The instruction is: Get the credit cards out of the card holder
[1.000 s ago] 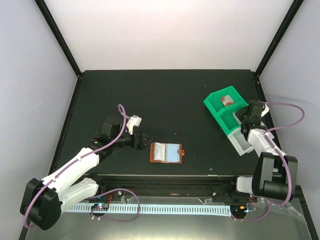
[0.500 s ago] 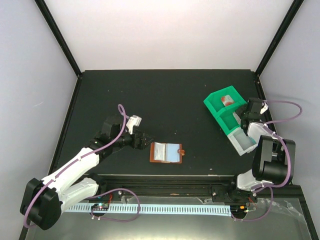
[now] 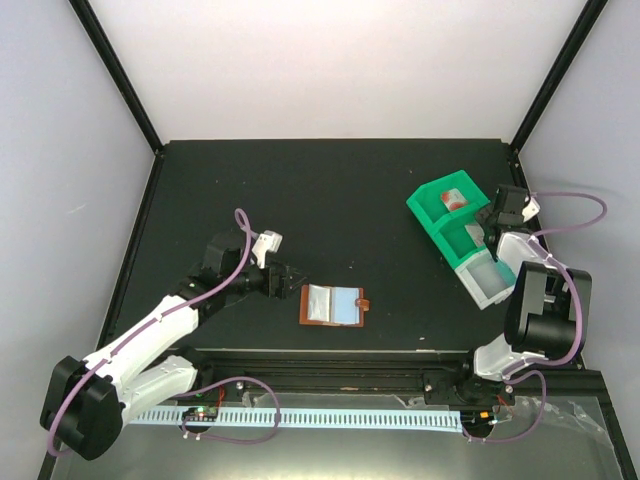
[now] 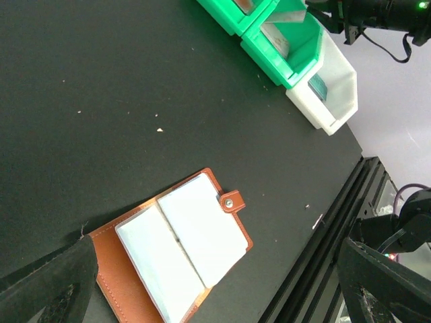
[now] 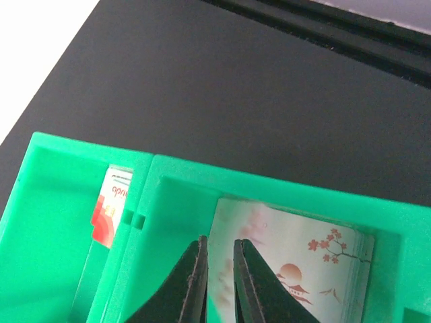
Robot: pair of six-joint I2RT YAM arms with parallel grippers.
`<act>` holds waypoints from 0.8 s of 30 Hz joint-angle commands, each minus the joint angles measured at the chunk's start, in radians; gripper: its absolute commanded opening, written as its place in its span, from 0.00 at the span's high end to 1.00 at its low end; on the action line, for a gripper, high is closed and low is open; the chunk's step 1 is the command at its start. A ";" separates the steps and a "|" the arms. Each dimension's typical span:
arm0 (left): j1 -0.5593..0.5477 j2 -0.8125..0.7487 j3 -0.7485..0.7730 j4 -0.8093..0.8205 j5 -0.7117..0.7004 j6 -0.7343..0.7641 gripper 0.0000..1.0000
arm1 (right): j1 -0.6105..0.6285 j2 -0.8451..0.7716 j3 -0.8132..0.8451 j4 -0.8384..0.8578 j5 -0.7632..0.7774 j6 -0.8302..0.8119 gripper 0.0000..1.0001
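The card holder (image 3: 332, 305) lies open just right of the wide-spread left gripper (image 3: 292, 283), long axis across the frame; the right gripper (image 5: 219, 264), barely parted, hangs over the tray (image 3: 425, 211).

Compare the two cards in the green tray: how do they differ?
The red-marked card lies in the end green compartment, half hidden by the divider; the blossom-print card lies in the next one, mostly in view. The red-marked card carries a red block with lettering, the blossom-print card red blossoms and a red sun. Both are thin, pale, and inside the green tray.
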 commanded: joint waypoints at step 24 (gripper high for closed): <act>-0.007 -0.025 0.126 -0.172 -0.201 -0.022 0.01 | 0.109 -0.212 0.101 -0.275 -0.206 -0.157 0.41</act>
